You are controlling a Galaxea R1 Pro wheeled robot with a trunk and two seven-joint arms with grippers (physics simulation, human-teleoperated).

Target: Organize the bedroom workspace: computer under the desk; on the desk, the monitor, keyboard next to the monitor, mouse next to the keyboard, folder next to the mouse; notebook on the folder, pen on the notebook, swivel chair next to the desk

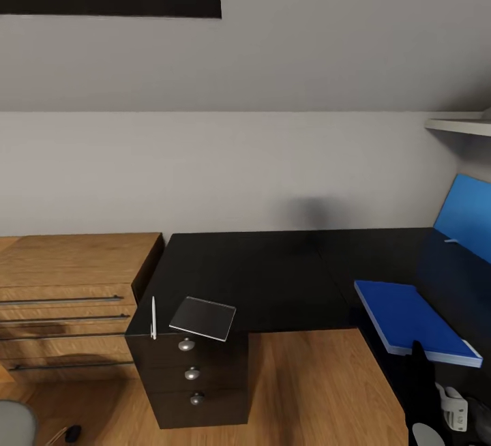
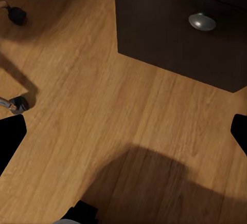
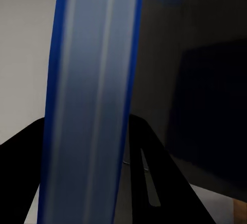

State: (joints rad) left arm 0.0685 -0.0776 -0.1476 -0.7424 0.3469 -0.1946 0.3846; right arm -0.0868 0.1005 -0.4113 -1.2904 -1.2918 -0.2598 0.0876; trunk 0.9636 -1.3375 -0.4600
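The right gripper (image 3: pixel 103 183) is clamped on the edge of the blue folder (image 1: pixel 412 320), which is held above the right wing of the black desk (image 1: pixel 273 275). On the desk's left corner, above the drawer unit (image 1: pixel 194 381), the notebook (image 1: pixel 202 317) sits just beside the white pen (image 1: pixel 153 317). The left gripper (image 2: pixel 123 131) hangs spread over the wood floor (image 2: pixel 103 111).
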